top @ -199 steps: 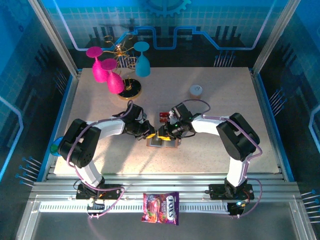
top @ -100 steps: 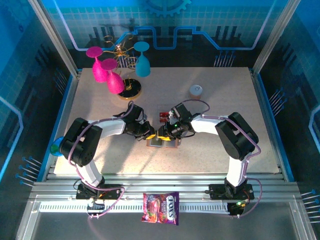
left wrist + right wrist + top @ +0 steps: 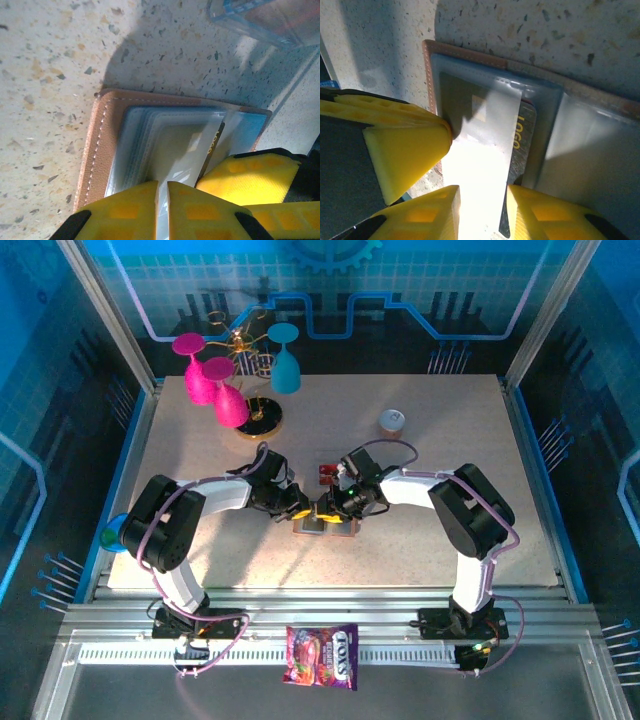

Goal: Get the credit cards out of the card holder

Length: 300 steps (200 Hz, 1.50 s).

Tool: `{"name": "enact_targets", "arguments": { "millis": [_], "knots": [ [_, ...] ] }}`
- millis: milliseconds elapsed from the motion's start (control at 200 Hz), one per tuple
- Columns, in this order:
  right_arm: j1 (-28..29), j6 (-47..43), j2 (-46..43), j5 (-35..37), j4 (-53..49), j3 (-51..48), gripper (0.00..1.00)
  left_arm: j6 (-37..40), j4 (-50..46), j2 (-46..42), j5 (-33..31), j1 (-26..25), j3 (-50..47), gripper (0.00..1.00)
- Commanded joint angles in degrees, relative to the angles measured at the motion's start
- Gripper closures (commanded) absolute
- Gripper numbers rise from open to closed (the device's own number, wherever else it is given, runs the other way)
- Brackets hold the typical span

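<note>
Hazard: card holder [image 3: 97, 145] may lift or skid across desk [image 3: 450, 440] under the pull, since dark credit card [image 3: 214, 145] sits snug in its clear pocket; the thin leaf could slip from the pinch.
Left gripper [image 3: 162, 187]: pressed together on a pocket leaf of the card holder.
Right gripper [image 3: 482, 192]: partly spread at the pocket mouth, card just beside; whether it grips anything cannot be told.
Location: card holder open flat, between both grippers.
</note>
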Motion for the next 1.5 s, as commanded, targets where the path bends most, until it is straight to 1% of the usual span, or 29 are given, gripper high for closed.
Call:
{"name": "enact_targets", "arguments": {
  "millis": [0,415,1031,1251,1496],
  "knots": [
    [0.81,-1.95,0.29,1.88,-3.99,1.77,0.68,1.00,-0.55,0.68,1.58,0.48,-0.99,0.86],
    [0.77,-3.47,-0.52,2.95,-6.98,2.57,0.67,1.00,-0.71,1.00,1.57,0.53,-0.56,0.86],
    [0.55,-3.04,-2.35,3.31,-6.80,2.33,0.68,2.04,-2.76,-0.40,1.48,0.59,0.75,0.86],
    [-0.47,-1.03,-4.99,2.07,-2.62,-0.25,0.68,2.85,-4.51,-1.57,2.03,0.56,2.05,0.86],
    [-1.73,0.91,-3.93,-0.80,2.14,-2.85,0.71,3.19,-5.27,-2.17,1.70,-0.14,2.22,0.87]
  ]
}}
